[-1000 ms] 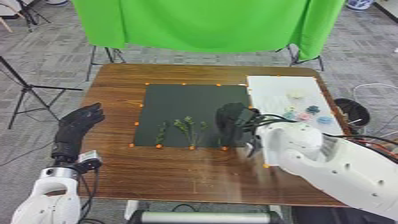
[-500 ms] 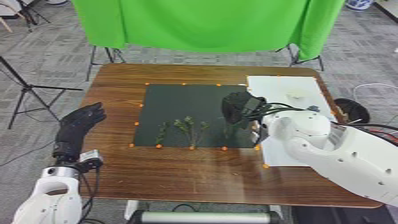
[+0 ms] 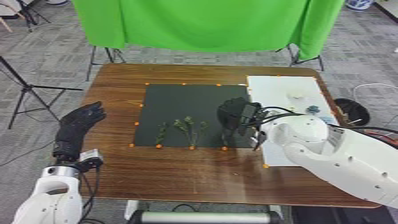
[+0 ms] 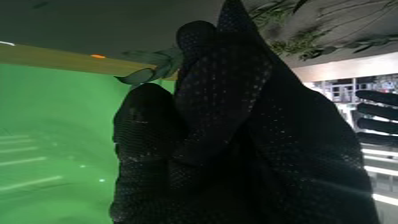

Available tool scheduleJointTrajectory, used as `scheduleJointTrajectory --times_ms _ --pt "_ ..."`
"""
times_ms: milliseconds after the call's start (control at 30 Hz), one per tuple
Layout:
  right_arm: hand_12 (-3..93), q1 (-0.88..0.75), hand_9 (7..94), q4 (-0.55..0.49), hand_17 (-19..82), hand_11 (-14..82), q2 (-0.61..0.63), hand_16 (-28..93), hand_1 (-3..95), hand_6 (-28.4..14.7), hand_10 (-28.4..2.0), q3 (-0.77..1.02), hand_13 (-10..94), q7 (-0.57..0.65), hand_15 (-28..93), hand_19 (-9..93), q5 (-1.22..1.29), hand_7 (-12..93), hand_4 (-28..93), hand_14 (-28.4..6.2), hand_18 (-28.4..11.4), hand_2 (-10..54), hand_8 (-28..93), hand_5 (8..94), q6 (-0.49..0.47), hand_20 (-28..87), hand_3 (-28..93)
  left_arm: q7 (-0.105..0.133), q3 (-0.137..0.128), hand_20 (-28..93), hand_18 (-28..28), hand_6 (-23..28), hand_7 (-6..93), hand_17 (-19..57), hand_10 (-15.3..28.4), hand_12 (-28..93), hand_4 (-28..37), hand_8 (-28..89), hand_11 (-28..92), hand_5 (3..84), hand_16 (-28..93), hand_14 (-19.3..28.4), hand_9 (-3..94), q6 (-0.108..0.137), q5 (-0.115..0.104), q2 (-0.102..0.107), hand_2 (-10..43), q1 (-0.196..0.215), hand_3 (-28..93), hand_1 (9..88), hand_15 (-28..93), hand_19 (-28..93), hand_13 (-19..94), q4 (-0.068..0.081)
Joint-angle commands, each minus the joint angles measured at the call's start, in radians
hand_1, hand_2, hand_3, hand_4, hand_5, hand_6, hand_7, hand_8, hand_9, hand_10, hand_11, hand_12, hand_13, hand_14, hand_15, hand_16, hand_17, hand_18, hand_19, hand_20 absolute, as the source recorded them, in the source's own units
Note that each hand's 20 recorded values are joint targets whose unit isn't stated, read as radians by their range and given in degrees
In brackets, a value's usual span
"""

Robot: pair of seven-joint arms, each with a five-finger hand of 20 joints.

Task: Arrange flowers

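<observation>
Over the right edge of the dark mat (image 3: 173, 107) is my right hand (image 3: 234, 112), its fingers and thumb pinched together. In the right wrist view, a leafy green sprig (image 4: 160, 66) pokes out between the thumb and fingertips of that hand (image 4: 218, 90); its stem is hidden by the glove. Two green sprigs, a narrow one (image 3: 162, 132) and a branching one (image 3: 188, 127), lie side by side on the mat's near half. A pale flower (image 3: 296, 93) and a blue-green flower (image 3: 313, 109) rest on the white sheet (image 3: 275, 87), partly covered by my right arm. My left hand (image 3: 82, 117) is open at the table's left edge.
The brown table (image 3: 169, 172) has orange markers along the mat's border. A black bin (image 3: 354, 111) stands beyond the right edge, a green cloth (image 3: 195, 25) hangs behind the far edge, and a tripod (image 3: 28, 86) stands on the left.
My right hand first went toward the far side and slightly right, then came back a little nearer and left. Its arm now covers more of the flowers. The left hand has kept still.
</observation>
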Motion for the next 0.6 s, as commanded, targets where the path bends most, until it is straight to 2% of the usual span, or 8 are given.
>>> scheduleJointTrajectory --times_ms 33,600 --pt "42.3 0.004 91.0 0.002 70 12.3 0.006 37 64.2 -2.0 -12.0 0.006 93 -0.005 41 76 -0.017 33 -16 -2.5 -4.1 -9.5 13 73.1 0.006 51 61 0.004 0.004 21 13.7 2.8 17.0 6.9 13.1 10 -20.5 -8 19 49.8 1 16.6 46.8 -0.006 -0.002 -0.010 -7.8 0.003 71 27.2 25 13 38 0.004" --pt "42.5 0.001 89.4 -0.001 67 9.7 0.007 35 60.7 0.7 -10.3 -0.001 89 0.004 42 76 -0.043 38 -15 -2.7 -4.9 -9.5 9 68.8 -0.044 48 64 0.006 0.003 21 13.6 2.8 16.9 6.8 13.0 10 -20.5 -8 19 49.8 1 16.6 46.8 -0.004 -0.002 -0.013 -7.9 0.004 71 27.1 25 13 38 0.003"
